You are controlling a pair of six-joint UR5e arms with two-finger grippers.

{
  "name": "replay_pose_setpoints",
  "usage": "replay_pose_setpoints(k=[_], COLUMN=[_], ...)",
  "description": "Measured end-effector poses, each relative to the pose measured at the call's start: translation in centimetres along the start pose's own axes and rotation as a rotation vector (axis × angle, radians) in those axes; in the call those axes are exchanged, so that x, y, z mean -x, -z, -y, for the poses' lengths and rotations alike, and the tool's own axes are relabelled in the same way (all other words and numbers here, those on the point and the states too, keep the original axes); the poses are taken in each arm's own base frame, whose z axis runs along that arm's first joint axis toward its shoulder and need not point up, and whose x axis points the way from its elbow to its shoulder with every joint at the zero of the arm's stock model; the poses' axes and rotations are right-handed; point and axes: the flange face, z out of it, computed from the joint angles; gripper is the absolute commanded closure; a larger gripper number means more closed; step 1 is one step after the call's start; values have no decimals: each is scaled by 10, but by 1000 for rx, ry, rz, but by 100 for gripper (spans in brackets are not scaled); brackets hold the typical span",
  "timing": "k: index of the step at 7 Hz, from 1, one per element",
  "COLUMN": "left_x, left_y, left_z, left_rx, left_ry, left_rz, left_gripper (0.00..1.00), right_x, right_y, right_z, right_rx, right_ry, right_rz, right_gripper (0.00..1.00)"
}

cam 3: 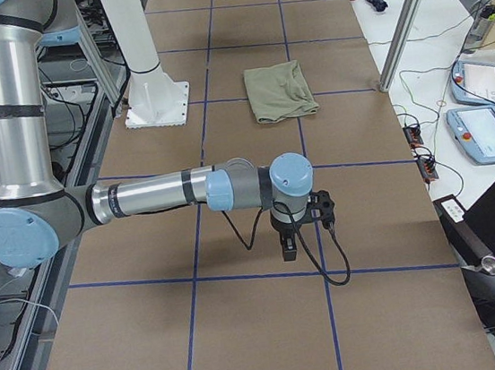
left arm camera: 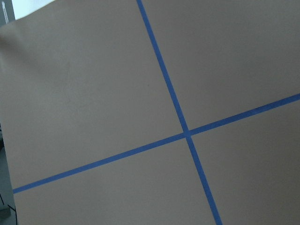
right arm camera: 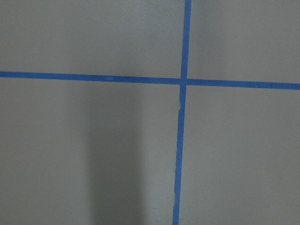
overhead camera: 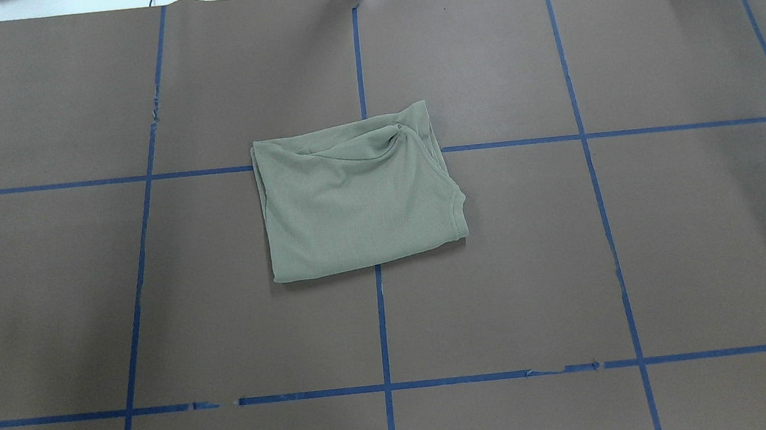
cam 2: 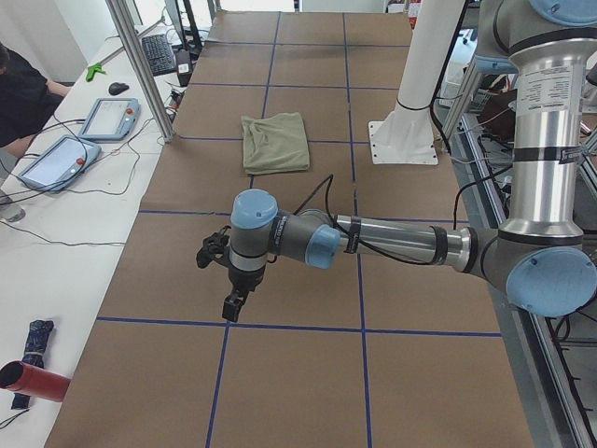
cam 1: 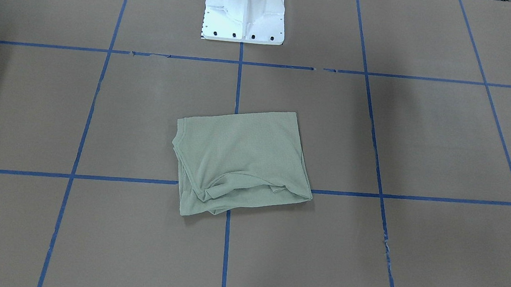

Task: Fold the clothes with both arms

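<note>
- Nearest, at the table's [overhead camera: 640,253] end on the robot's left, the left arm [cam 2: 401,245] reached out low and level, with the left gripper [cam 2: 233,303] pointing down over bare paper. From that side angle I could not tell whether its fingers were apart or together, and its wrist camera showed only paper and tape.
- In the middle of the table lay the shirt [overhead camera: 360,192], sage green and folded into a rough rectangle over a crossing of tape lines [overhead camera: 382,327].
- Its edge toward the table's far side was bunched into a few creases, and a curved hem showed on the side toward the robot's right.
- Nothing touched the shirt. I judged the folding mostly finished, with perhaps that rumpled edge left to smooth.
- Beyond it, at the opposite end, the right arm [cam 3: 149,195] mirrored the first, the right gripper [cam 3: 287,248] hanging over empty paper. Its fingers too I could not tell apart from together.
- Both arms stood well apart from the garment, probably parked wide so the cloth lay unobstructed.
- The table was covered in brown paper, ruled into large squares by blue tape.
- A white pedestal [cam 1: 244,16] was bolted at the middle of the robot's edge.
- Along the opposite edge ran a white side bench [cam 2: 84,215] with two control tablets [cam 2: 109,118] and cables, and a seated person [cam 2: 23,93] at its end.
</note>
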Motion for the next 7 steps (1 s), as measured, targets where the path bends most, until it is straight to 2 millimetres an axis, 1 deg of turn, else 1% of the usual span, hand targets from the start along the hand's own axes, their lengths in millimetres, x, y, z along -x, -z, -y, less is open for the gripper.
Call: replay_pose_setpoints(k=[1,2,3,5,7], left_x=[8,11,10,7,0], left_y=[-19,-28,-31,-29,-15], left_z=[-6,-10,-11,-7,0], left_rx=[34,52,63,81,103], left_ry=[25,45,57,77,98], left_rz=[-39,-81,-106,-129,-135], left_gripper=[0,0,0,0,0], right_x=[0,-1,-4,-9,-13], right_y=[0,-1,-3,-8,-11], right_z=[-3,-4,-5,-11,-15], right_rx=[-1,1,6,16,25], right_ry=[1,-3,-12,-27,-37], right_rz=[3,5,5,6,3], right_gripper=[0,0,0,0,0])
